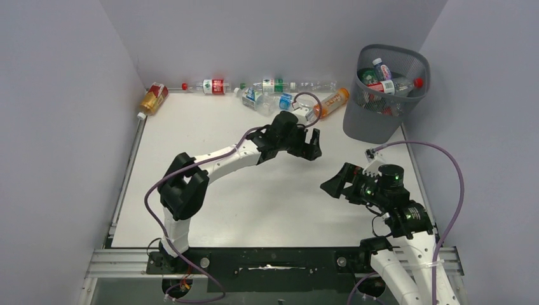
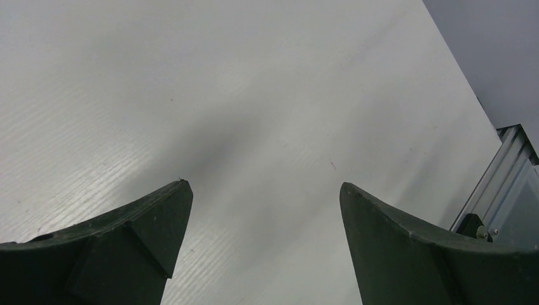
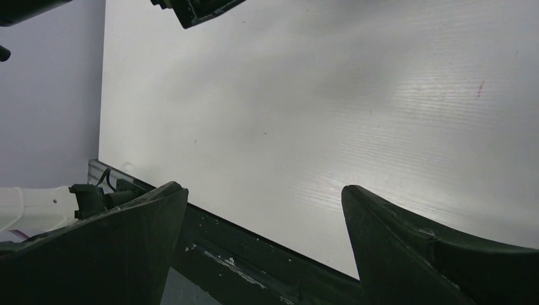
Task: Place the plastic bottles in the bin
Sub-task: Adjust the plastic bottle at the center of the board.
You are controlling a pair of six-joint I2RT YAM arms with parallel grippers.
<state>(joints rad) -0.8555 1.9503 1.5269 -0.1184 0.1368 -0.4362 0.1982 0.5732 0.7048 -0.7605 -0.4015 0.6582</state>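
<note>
White bench (image 1: 254, 210); dark grey mesh bin (image 1: 374, 124) upright at far-right corner, holding a few red-capped bottles (image 1: 393, 86); left gripper (image 1: 310, 143) & right gripper (image 1: 334, 186) both spread, empty; row of clear bottles (image 1: 273, 84) lying along far edge, long axes approx parallel to wall; orange bottle (image 1: 332, 101) diagonal; labels red/green/blue, text unreadable.

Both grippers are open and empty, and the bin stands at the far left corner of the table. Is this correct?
Not quite. The bin stands at the far right corner, as the top external view shows. The left gripper and the right gripper are open and empty.
</note>
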